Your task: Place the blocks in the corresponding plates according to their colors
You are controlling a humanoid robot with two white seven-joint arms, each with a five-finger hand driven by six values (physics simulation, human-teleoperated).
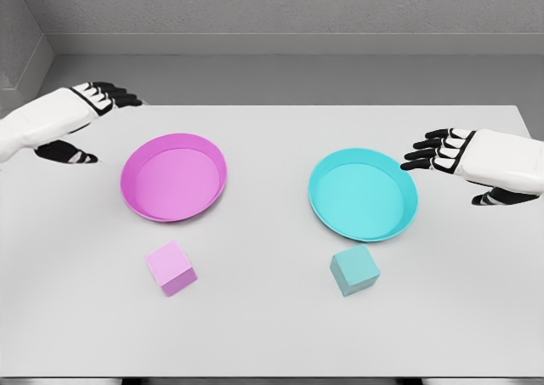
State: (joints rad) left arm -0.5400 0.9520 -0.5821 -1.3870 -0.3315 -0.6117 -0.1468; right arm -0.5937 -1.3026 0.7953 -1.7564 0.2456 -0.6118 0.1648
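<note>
A pink block (pixel 171 268) lies on the white table just in front of the pink plate (pixel 134 197). A teal block (pixel 354 271) lies in front of the teal plate (pixel 406 217). Both plates hold nothing. My left hand (pixel 95 113) hovers at the far left, up and left of the pink plate, fingers spread, holding nothing. To the right of the teal plate my right hand (pixel 442 162) hangs with fingers spread toward the plate's rim, also holding nothing.
The white table (pixel 272 334) ends at a front edge near the bottom of the view and a back edge at the top. Behind it stands a grey wall.
</note>
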